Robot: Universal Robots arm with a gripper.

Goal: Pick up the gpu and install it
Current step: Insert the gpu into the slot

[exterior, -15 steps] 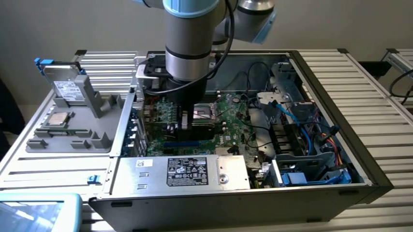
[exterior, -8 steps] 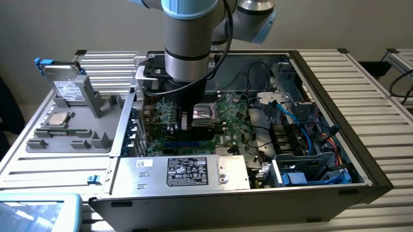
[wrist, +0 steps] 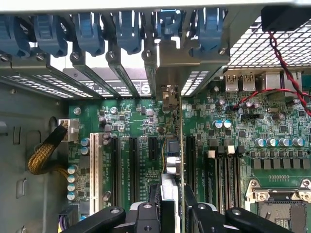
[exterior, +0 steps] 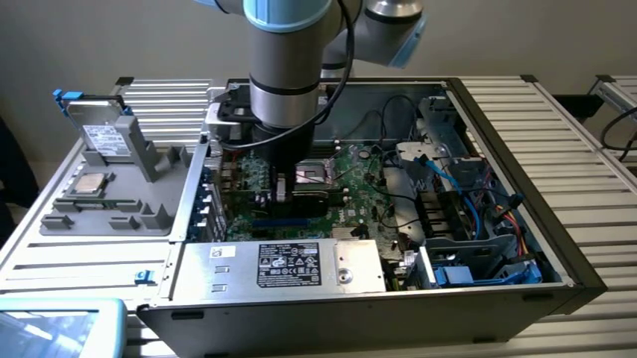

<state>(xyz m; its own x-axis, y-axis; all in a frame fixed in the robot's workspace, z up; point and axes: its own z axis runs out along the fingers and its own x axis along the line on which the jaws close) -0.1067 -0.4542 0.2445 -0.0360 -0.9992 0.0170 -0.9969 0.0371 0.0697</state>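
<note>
Clamping gpu (wrist: 173, 158) edge-on, end effector (wrist: 172, 208) over motherboard (wrist: 243, 141); blue clips (wrist: 129, 29) beyond

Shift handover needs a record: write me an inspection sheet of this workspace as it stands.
Surface: ribbed metal table carrying an open computer case.
Job's things: gpu stands edge-on over the motherboard slots, bracket toward the rear slot openings; whether it is seated cannot be told.
Clutter: grey fixture tray with an upright silver drive and a chip; blue-framed panel at the table corner.
Grippers: end effector inside the case, shut on the gpu.
Cables: yellow braided bundle, red-black twisted pair, blue cables.
Surroundings: plain wall.
</note>
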